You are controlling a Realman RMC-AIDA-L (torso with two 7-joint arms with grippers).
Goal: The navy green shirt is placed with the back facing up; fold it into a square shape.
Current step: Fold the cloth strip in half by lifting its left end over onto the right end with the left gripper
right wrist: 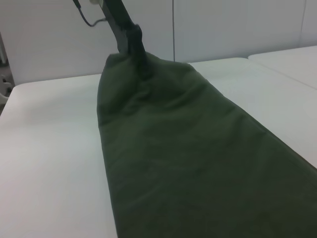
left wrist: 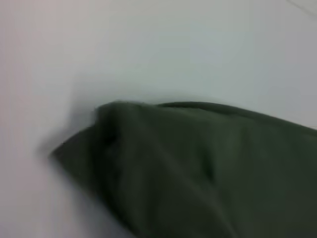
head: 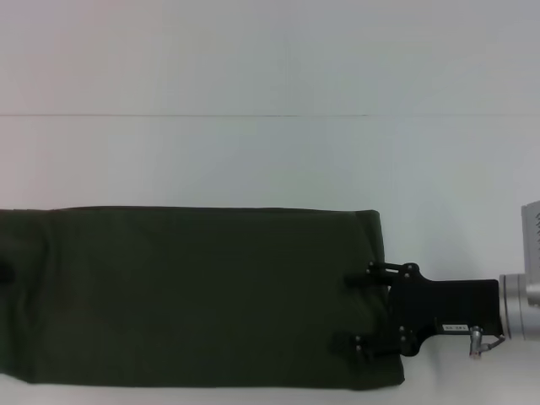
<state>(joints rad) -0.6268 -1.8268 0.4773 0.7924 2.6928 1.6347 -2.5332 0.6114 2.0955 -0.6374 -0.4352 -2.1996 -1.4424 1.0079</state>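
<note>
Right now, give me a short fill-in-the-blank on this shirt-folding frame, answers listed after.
1. The dark olive-green cotton T-shirt lies on a ____ tabletop.
2. The shirt is folded into a long ____, not yet a square.
3. In the head view, the black claw at the shirt's edge belongs to the ____ arm.
4. In the right wrist view, the left arm's claw meets the shirt's ____ end.

Missing words: white; band; right; far

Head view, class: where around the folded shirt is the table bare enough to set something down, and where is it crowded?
Bare white table runs along the far side of the dark green shirt, and past its right end above the right end effector. That end is crowded: the end effector's fingers straddle the shirt's edge. Along the near edge only a thin strip shows.
</note>
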